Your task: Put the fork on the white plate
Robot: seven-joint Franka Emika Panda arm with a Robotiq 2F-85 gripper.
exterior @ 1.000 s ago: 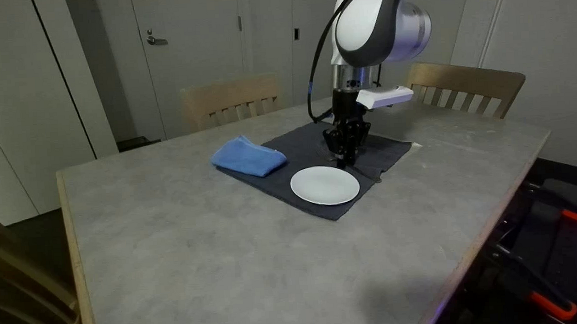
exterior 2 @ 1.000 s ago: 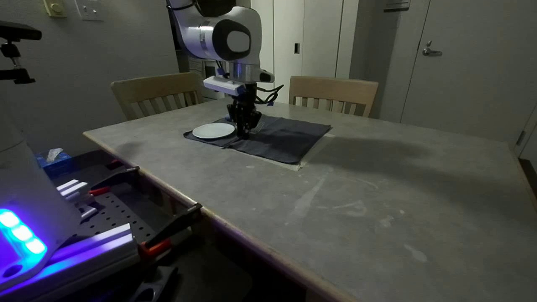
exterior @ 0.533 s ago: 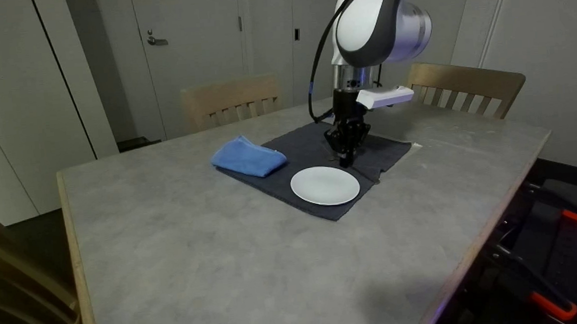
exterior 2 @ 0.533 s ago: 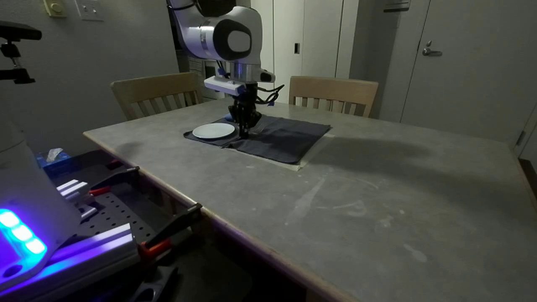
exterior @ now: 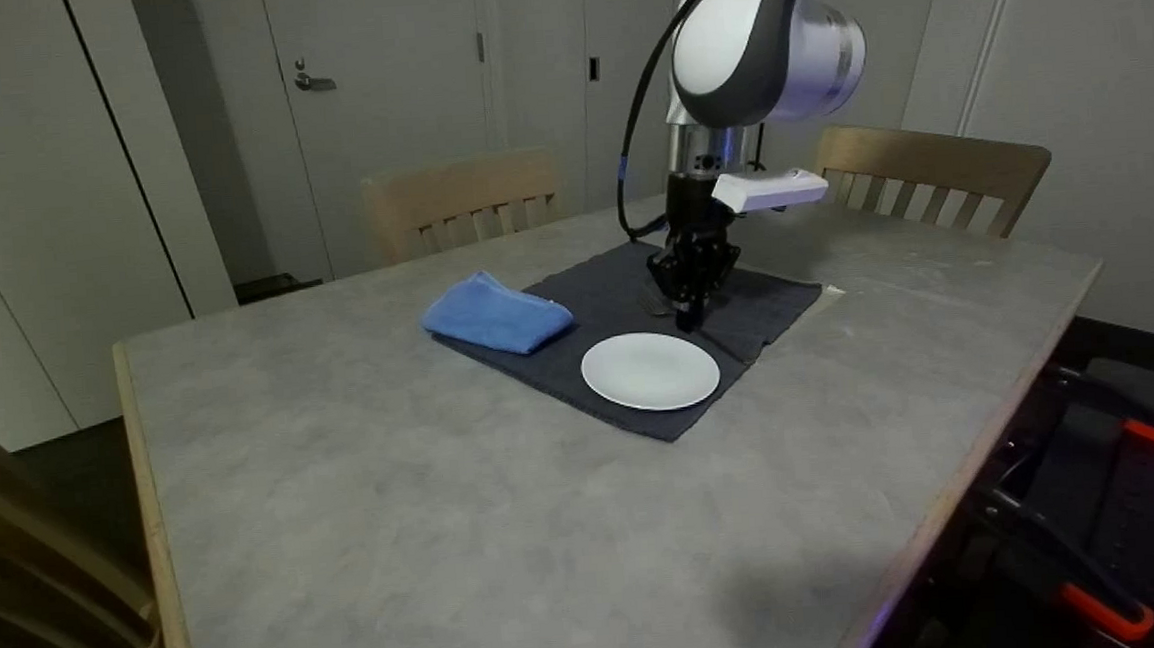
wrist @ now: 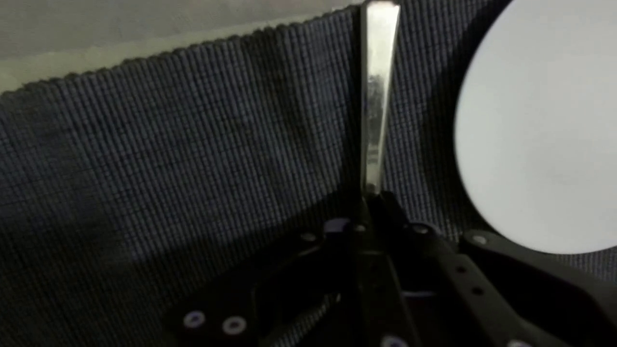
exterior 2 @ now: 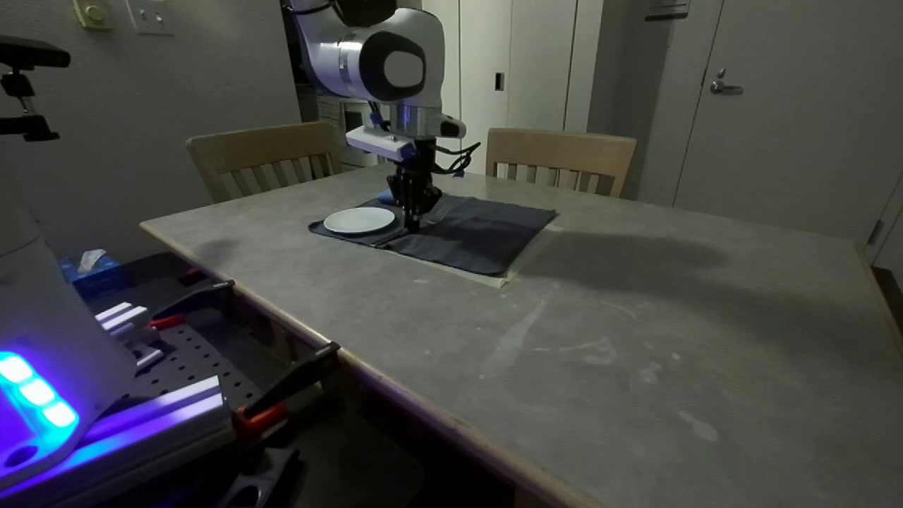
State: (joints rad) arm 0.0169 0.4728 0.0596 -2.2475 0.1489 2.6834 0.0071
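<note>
The white plate (exterior: 650, 372) lies on the dark placemat, also in an exterior view (exterior 2: 359, 220) and at the right of the wrist view (wrist: 540, 125). The silver fork (wrist: 378, 86) shows its handle running up from my fingertips in the wrist view. Its tines (exterior: 654, 301) show behind the gripper in an exterior view, and faintly in an exterior view (exterior 2: 438, 214). My gripper (wrist: 375, 196) is shut on the fork's handle, beside the plate and low over the placemat. The gripper also shows in both exterior views (exterior: 689, 321) (exterior 2: 412, 224). The fingers hide the gripped part of the fork.
The dark placemat (exterior: 594, 281) lies on the grey table (exterior: 428, 513). A folded blue cloth (exterior: 496, 314) lies on the placemat's edge near the plate. Wooden chairs (exterior: 469, 195) (exterior: 928, 167) stand at the table. Clamps (exterior 2: 289, 381) grip the table edge by the robot base.
The fingers have come together on the fork. The arm has moved slightly in the last half second, and the fork's handle end has shifted a little with it. Plate and cloth have not moved.
</note>
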